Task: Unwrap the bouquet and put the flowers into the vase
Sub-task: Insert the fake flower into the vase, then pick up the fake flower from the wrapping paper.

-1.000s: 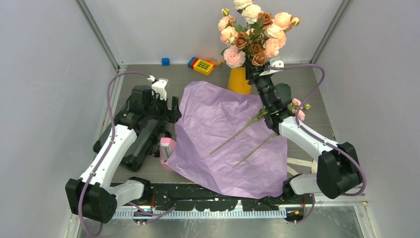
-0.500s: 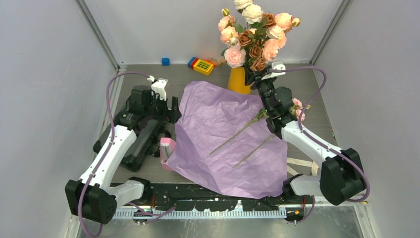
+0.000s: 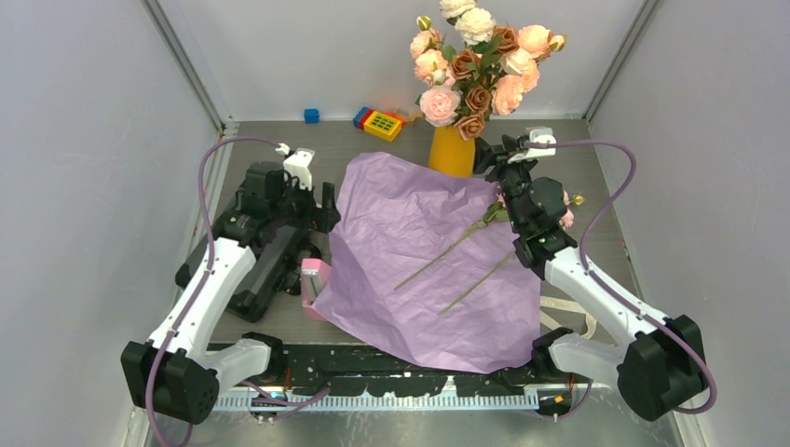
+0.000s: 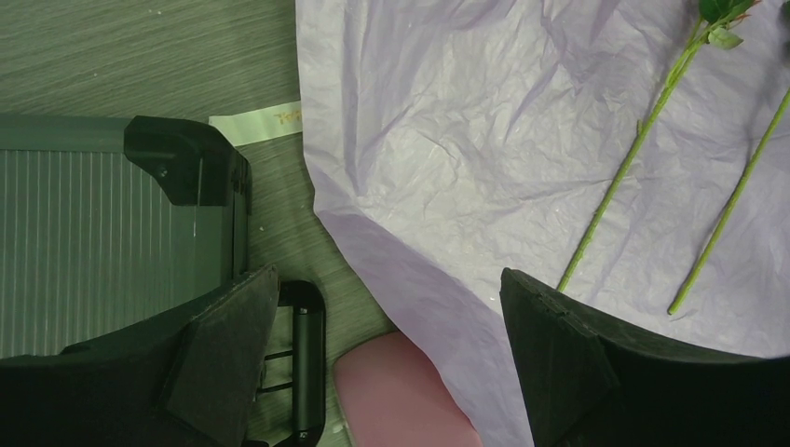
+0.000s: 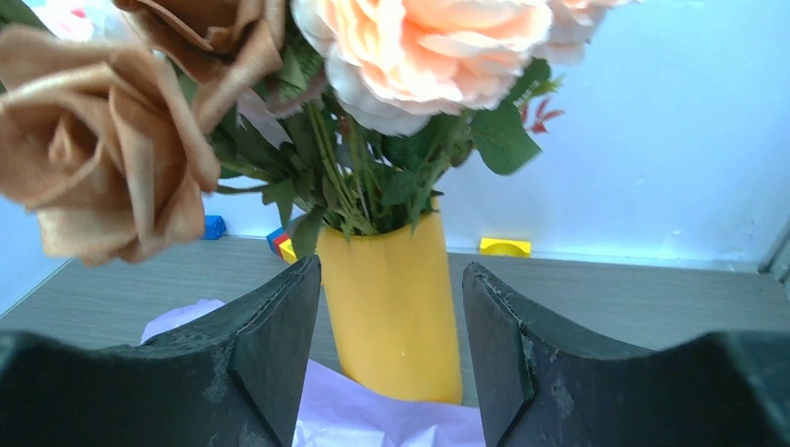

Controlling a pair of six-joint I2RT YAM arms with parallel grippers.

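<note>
Now my right pincer [image 5: 391,272] has let go and backed off spread before the vase [image 3: 451,152], leaving those flowers [image 3: 477,58] standing in it, so only two stems [image 3: 448,250] on the purple paper [image 3: 410,214] remain while my left pincer [image 4: 387,279] hangs spread over its edge.

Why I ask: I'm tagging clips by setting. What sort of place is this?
Most likely a robotics lab test cell, not a home or florist: plain grey panel walls box in a small table, a left arm and right arm are bolted at its near edge, and toy blocks lie near the vase.
</note>
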